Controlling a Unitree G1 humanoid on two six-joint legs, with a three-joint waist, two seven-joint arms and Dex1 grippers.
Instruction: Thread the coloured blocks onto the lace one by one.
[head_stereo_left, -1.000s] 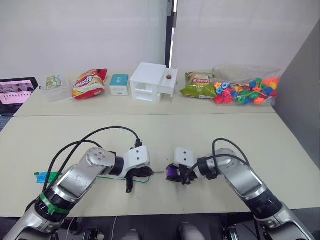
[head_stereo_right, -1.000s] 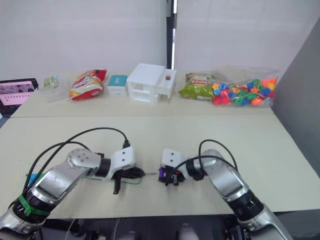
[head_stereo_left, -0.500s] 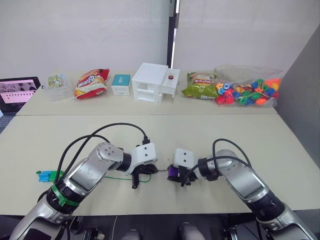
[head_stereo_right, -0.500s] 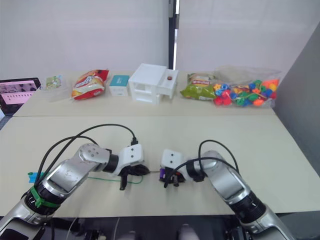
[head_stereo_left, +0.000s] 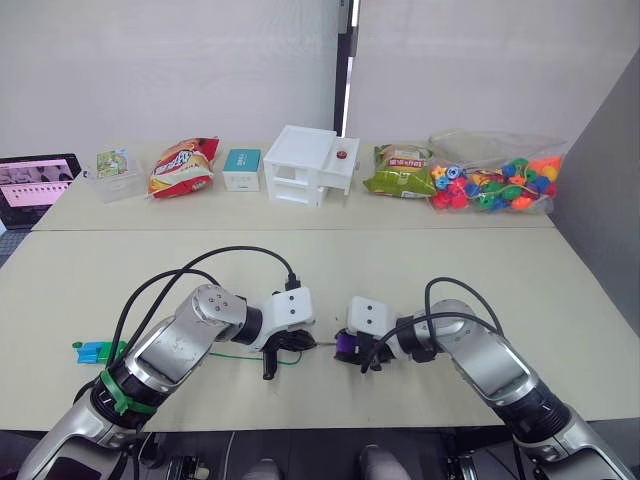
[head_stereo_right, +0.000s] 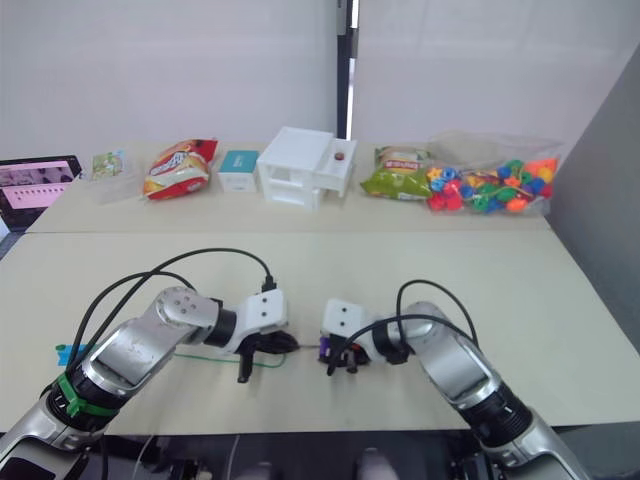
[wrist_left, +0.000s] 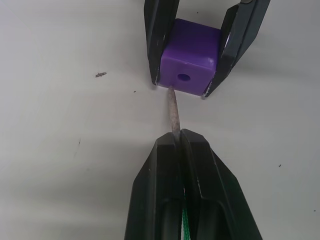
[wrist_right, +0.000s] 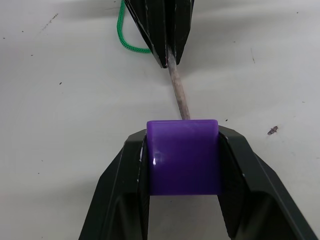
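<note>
Lace (wrist_left: 174, 112) tip (pinched by the left gripper (wrist_left: 179, 145)) is just below the hole of the purple block (wrist_right: 183, 156), which the right gripper (wrist_right: 183, 165) clamps.

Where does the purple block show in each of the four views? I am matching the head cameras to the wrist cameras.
Left eye view: purple block midway across the table, in the right end effector.
Right eye view: same place.
Left wrist view: between the facing fingers.
Right wrist view: between that arm's own fingers.
Shared landmark: the lace's stiff pale tip, held by the left end effector, meeting the block.
</note>
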